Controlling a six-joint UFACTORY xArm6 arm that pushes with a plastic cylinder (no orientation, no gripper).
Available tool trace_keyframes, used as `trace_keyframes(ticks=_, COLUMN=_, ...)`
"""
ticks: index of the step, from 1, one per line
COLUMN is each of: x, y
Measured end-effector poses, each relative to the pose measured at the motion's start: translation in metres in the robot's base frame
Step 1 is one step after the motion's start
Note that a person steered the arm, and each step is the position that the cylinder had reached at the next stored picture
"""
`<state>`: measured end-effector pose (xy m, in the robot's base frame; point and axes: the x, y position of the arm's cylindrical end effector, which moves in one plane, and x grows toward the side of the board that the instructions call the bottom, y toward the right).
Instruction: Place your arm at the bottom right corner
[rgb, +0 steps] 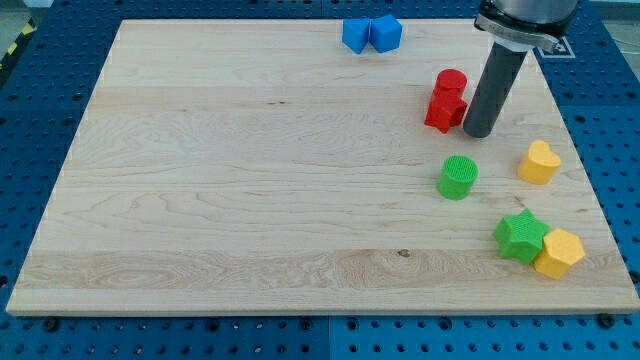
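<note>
My dark rod comes down from the view's top right and my tip (478, 132) rests on the wooden board (250, 180), right beside the right side of two red blocks (446, 100) that stand together. A green cylinder (458, 177) lies just below and left of the tip. A yellow heart-shaped block (539, 162) lies to the tip's lower right. Near the board's bottom right corner sit a green star block (521, 236) and a yellow hexagonal block (559, 252), touching each other.
Two blue blocks (371, 34) sit side by side at the board's top edge, left of the rod. The board lies on a blue perforated table (40, 120).
</note>
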<state>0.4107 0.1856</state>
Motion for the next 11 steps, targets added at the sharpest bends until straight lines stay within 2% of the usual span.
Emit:
trace_keyframes(ticks=3, x=0.008, y=0.104)
trace_keyframes(ticks=5, x=0.057, y=0.157)
trace_keyframes(ticks=6, x=0.094, y=0.160)
trace_keyframes(ticks=8, x=0.205, y=0.158)
trace_keyframes(ticks=11, x=0.206, y=0.095)
